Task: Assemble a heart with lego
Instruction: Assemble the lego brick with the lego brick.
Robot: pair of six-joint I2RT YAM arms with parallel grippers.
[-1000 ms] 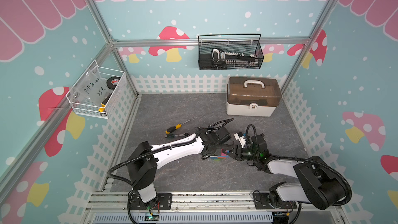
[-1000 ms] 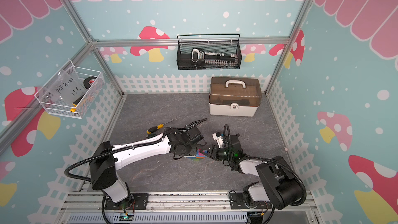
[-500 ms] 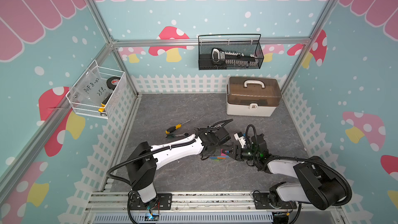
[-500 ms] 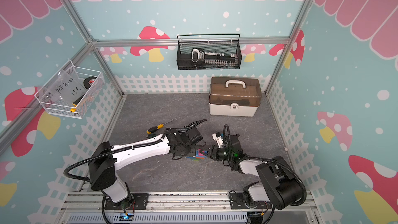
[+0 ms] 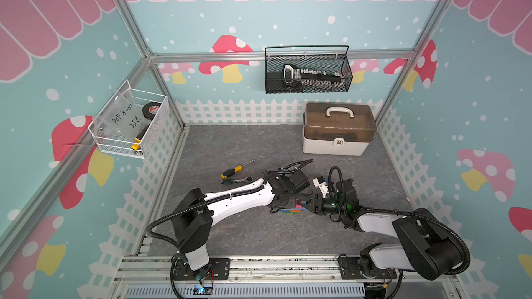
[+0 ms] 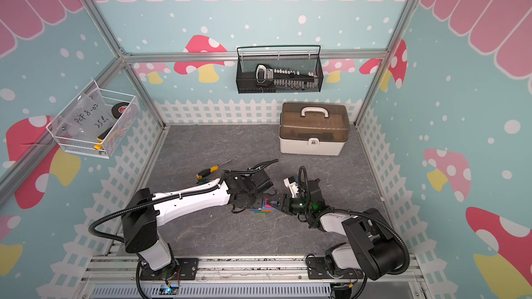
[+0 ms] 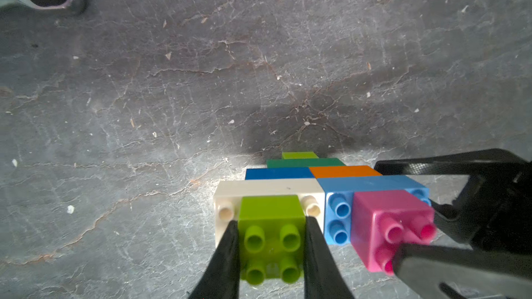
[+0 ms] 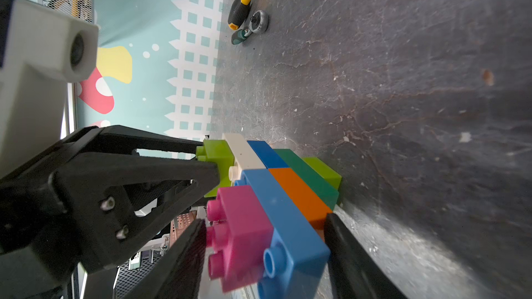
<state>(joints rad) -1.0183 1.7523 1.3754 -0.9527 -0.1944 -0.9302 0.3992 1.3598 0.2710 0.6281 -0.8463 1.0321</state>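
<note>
Heart (image 5: 293,208) is held upright, tip down. It is about midway between the left and right edges of the worktop and nearer the front edge than the back. Both arms meet over it.

Rows, read from the wrist views:
- lime tip (image 8: 322,168)
- dark green brick (image 8: 299,165)
- dark blue brick (image 7: 277,173) beside orange brick (image 7: 344,171)
- white brick (image 7: 267,187) beside light blue brick (image 7: 371,183)
- lime square brick (image 7: 270,208) on the white brick, pink brick (image 7: 385,211) on the light blue brick

Left gripper (image 7: 272,224): fingers (image 7: 227,254) pinch the lime square brick from both sides.

Right gripper (image 8: 265,220): one finger is on the pink brick's studs. The other is against the step under the light blue brick, at the orange brick's end. The heart is clamped between them.

Containers:
- Black mesh basket (image 5: 344,73), hung on the back wall, holds a socket set (image 5: 311,77) on a black rail.
- White wire basket (image 5: 157,123), hung on the left wall, holds a roll of black tape (image 5: 151,109), a clear bag (image 5: 122,120) with handwriting and a yellow-handled tool (image 5: 137,140).
- Box (image 5: 334,146) with a brown see-through lid and a white handle stands in the back right corner of the worktop, lid down. Its contents cannot be made out.

Loose on the worktop, left of centre and apart from the heart: screwdriver (image 5: 234,169), with a ratchet (image 5: 239,180) just beside it.
</note>
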